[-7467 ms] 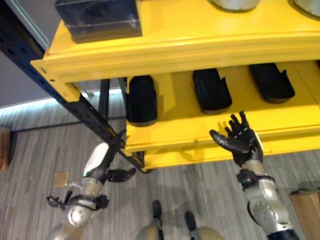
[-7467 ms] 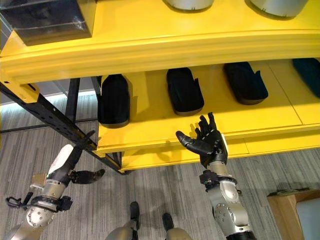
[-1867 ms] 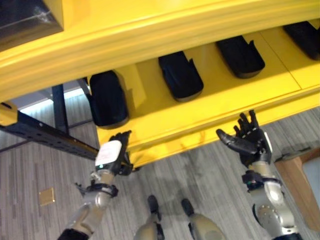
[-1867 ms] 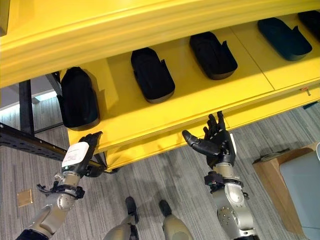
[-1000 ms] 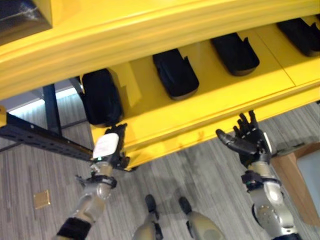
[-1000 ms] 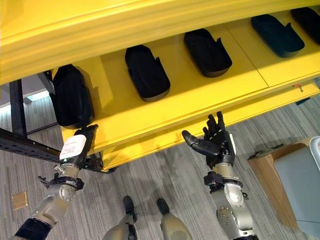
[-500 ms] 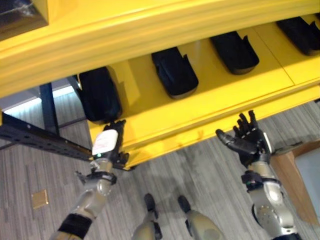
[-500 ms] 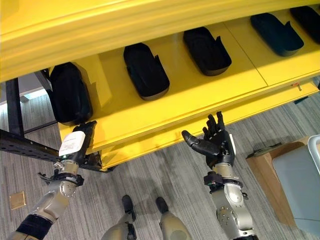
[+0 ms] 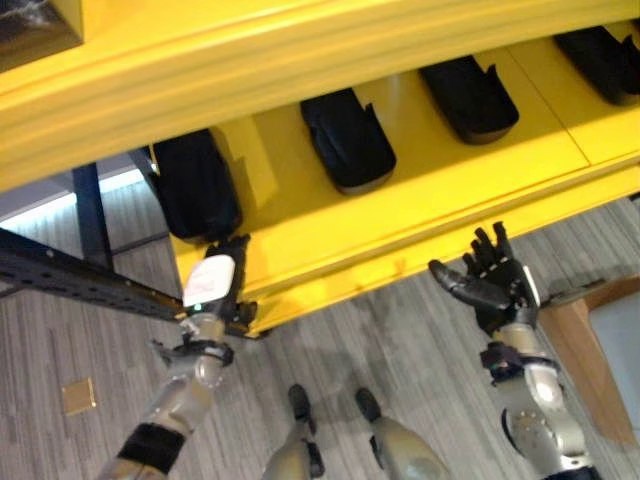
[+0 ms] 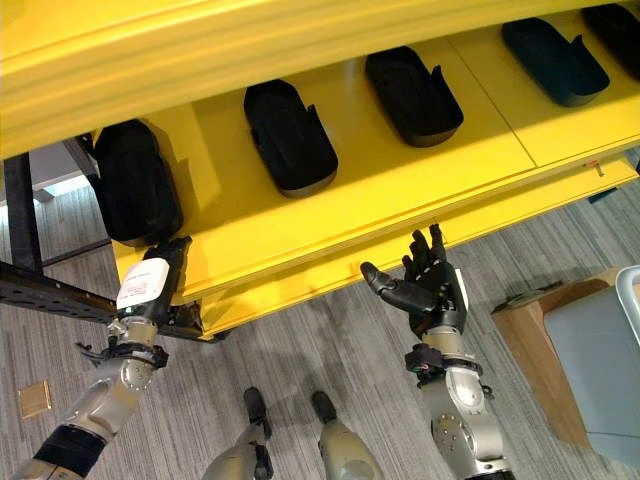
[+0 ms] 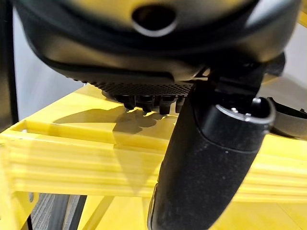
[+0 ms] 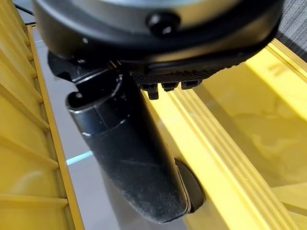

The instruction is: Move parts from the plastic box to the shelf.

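Several black moulded parts lie in a row on the yellow shelf: a leftmost part, a second part, a third part and a fourth part. My left hand reaches up to the shelf's front left corner, just below the leftmost part, fingers straight and holding nothing. My right hand hangs in front of the shelf edge, palm up, open and bare. A pale grey box sits at the far right on a brown stand.
A black steel beam runs across at the left, under the shelf corner. The thick yellow front beam of the upper level overhangs the row of parts. A small brass plate is set in the grey plank floor.
Since 7.5 s ago my left hand has moved down from beside the black beam to the shelf's front corner. The view has shifted. Over the last second both hands stay almost still.
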`<state>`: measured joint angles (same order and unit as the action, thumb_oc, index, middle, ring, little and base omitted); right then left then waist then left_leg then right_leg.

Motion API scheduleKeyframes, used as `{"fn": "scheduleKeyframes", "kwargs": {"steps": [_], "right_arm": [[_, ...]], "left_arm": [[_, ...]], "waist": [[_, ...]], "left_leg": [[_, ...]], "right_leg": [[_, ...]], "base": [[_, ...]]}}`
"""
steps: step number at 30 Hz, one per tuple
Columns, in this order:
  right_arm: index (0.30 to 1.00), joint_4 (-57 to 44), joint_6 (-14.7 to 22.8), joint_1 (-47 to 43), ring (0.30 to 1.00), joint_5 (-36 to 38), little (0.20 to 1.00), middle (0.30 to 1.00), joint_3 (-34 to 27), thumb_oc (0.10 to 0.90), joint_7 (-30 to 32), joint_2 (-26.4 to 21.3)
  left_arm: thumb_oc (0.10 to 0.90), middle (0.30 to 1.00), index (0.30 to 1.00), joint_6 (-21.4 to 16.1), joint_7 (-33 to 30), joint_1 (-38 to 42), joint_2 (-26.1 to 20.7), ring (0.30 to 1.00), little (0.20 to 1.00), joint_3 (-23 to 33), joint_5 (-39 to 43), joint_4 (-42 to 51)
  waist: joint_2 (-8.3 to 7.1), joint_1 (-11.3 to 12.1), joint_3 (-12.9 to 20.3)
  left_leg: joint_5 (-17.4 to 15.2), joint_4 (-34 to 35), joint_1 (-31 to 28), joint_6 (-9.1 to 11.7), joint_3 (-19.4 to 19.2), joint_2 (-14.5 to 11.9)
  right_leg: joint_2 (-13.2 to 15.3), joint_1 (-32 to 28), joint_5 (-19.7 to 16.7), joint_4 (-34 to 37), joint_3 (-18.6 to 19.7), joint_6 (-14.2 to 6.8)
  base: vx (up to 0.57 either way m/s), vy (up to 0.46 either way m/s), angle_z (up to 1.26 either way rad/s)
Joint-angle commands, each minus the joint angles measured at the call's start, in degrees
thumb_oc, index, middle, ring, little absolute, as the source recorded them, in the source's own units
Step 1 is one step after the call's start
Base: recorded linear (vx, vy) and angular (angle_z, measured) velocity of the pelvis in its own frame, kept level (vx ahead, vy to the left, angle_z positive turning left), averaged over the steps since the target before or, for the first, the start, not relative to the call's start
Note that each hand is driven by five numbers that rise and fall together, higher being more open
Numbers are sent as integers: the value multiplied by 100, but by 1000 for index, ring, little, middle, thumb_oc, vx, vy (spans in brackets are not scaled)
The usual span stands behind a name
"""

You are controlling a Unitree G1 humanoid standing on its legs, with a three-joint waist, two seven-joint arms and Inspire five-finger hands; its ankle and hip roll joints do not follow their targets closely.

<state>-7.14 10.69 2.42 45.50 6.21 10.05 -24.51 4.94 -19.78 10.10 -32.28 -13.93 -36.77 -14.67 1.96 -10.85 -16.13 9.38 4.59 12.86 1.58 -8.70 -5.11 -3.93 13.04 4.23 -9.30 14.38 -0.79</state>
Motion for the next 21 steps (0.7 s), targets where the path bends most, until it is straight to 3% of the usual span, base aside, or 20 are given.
{"fn": "scheduleKeyframes", "kwargs": {"steps": [1,7,16,21], "right_arm": [[1000,-820,502,-55,1000,-74,1000,1000,-260,900,-56,-146],[1000,-794,518,-53,1000,-83,1000,1000,-310,900,-87,-145],[1000,-763,452,-40,1000,-197,1000,1000,-478,900,-239,-313],[1000,-775,414,30,1000,-247,1000,1000,-552,900,-325,-377]], "left_arm": [[900,1000,1000,-319,2,520,159,1000,1000,-243,11,-20],[900,1000,1000,-689,236,-42,115,1000,1000,-265,301,581],[900,1000,1000,-1230,862,-1453,-590,1000,1000,147,982,1879],[900,1000,1000,-1375,970,-1861,-777,1000,1000,424,1350,2248]], "waist": [[1,-117,302],[-13,-53,336],[-17,133,471],[-20,192,563]], "left_leg": [[-229,-101,-389,358,171,-414],[-244,-118,-390,347,218,-401],[-267,-151,-476,344,367,-372],[-286,-148,-559,338,435,-350]], "right_leg": [[-129,564,447,-656,-425,193],[-111,499,419,-577,-445,193],[-32,213,363,-347,-520,163],[20,50,329,-243,-567,139]], "base": [[0,0,0],[1,-4,3],[2,2,5],[5,20,12]]}}
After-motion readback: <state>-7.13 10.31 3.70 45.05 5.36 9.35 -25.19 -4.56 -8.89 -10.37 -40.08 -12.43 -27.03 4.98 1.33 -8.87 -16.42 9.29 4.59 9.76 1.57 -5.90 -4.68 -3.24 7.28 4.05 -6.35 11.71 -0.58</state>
